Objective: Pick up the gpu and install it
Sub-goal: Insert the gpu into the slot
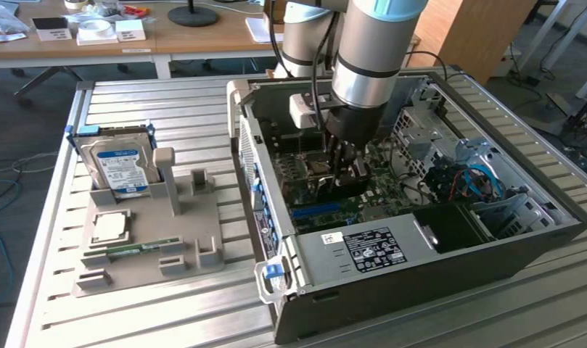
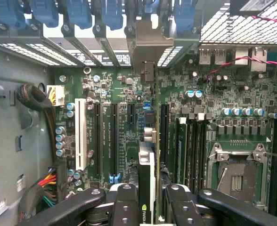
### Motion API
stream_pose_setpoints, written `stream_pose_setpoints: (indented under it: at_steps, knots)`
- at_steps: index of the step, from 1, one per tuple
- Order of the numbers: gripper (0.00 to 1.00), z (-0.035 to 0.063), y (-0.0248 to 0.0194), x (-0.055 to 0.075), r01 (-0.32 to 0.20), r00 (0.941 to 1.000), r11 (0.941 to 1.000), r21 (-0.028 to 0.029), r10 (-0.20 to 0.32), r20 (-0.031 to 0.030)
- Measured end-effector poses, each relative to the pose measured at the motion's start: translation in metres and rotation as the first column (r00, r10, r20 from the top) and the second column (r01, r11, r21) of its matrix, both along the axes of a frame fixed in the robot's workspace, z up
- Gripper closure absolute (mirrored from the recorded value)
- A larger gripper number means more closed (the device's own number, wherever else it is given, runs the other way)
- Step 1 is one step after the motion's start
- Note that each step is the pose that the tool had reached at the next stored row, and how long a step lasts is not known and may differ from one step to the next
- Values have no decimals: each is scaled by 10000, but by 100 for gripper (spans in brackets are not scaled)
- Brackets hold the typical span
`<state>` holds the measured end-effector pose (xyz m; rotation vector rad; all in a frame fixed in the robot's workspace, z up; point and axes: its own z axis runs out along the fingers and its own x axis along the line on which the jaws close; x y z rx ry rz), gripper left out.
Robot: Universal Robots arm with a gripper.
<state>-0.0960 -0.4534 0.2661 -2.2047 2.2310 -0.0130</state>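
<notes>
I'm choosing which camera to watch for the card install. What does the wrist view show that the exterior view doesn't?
Wrist view: the gpu edge-on, clamped between the jaws among the black expansion slots, its metal bracket at the rear openings, with a white slot nearby. Whether the card is seated I cannot tell.
Exterior view: the grey parts holder beside the case, carrying the hard drive and memory stick.
Shared: the green motherboard inside the open computer case.
</notes>
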Motion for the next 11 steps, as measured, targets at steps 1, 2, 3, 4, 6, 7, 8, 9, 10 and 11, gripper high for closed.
stream_pose_setpoints:
  at_steps: [1, 2, 3, 4, 6, 7, 8, 9, 10, 11]
  knots:
    - [73, -1, 0, -9, 1, 10000, 10000, 1, -1, 0]
    - [73, -3, 0, -16, 0, 10000, 10000, 0, 0, 0]
    - [73, -4, 1, -22, 0, 10000, 10000, 1, 0, 0]
    - [73, -6, 1, -28, 0, 10000, 10000, 1, 0, 0]
    - [73, -8, 1, -37, 0, 10000, 10000, 0, 0, -2]
    - [73, -9, 1, -41, 0, 10000, 10000, 0, 0, -2]
    - [73, -10, 1, -44, 0, 10000, 10000, 0, 0, 0]
    - [73, -11, 2, -47, 0, 10000, 10000, 0, 0, 0]
    - [73, -12, 2, -50, 0, 10000, 10000, 1, 0, 0]
    - [73, -12, 2, -54, 0, 10000, 10000, 1, 0, 0]
